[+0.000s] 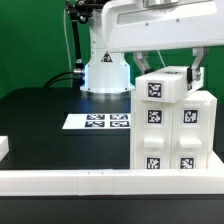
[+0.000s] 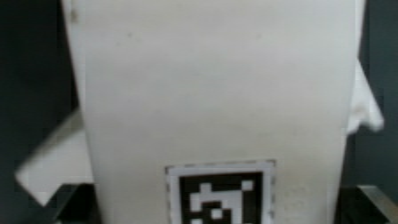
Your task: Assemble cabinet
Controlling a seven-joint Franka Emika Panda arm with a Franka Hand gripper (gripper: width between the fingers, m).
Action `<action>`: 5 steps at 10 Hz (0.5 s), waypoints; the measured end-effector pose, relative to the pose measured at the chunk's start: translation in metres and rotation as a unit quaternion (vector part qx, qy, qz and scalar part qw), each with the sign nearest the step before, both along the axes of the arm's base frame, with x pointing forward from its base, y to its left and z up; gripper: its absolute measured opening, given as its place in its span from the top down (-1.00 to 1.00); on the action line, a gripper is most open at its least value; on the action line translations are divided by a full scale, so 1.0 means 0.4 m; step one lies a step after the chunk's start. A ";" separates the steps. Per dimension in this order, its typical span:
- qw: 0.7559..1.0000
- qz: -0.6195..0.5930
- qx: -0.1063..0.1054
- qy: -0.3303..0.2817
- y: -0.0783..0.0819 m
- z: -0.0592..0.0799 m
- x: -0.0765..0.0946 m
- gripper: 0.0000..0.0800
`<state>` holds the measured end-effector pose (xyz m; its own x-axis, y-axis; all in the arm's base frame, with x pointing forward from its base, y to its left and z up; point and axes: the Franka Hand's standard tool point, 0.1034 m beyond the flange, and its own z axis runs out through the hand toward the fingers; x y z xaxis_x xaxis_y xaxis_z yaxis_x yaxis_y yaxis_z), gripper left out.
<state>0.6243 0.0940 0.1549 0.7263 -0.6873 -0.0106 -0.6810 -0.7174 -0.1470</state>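
Observation:
The cabinet (image 1: 177, 125) is a large white boxy shell at the exterior view's right, with tagged white blocks on its front. A white top block (image 1: 165, 86) with a tag sits raised on it. My gripper (image 1: 173, 68) reaches down from above, one finger on each side of this top block. In the wrist view the long white top block (image 2: 205, 100) fills the picture, its tag near my gripper (image 2: 214, 205). The dark fingers (image 2: 64, 205) press against its two sides. Parts of the shell show beneath it.
The marker board (image 1: 100, 122) lies flat on the black table left of the cabinet. A long low white rail (image 1: 80, 181) runs along the table's front edge. The arm's white base (image 1: 105, 72) stands behind. A small white piece (image 1: 3, 148) shows at the left edge.

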 end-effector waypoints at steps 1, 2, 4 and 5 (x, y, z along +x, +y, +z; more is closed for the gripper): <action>1.000 -0.012 0.002 0.001 0.002 0.001 0.001 -0.39; 0.999 -0.047 0.005 0.005 0.002 0.000 0.001 -0.39; 0.992 -0.122 0.014 0.015 0.000 0.000 0.001 -0.39; 0.980 -0.195 0.029 0.023 -0.001 0.002 0.003 -0.39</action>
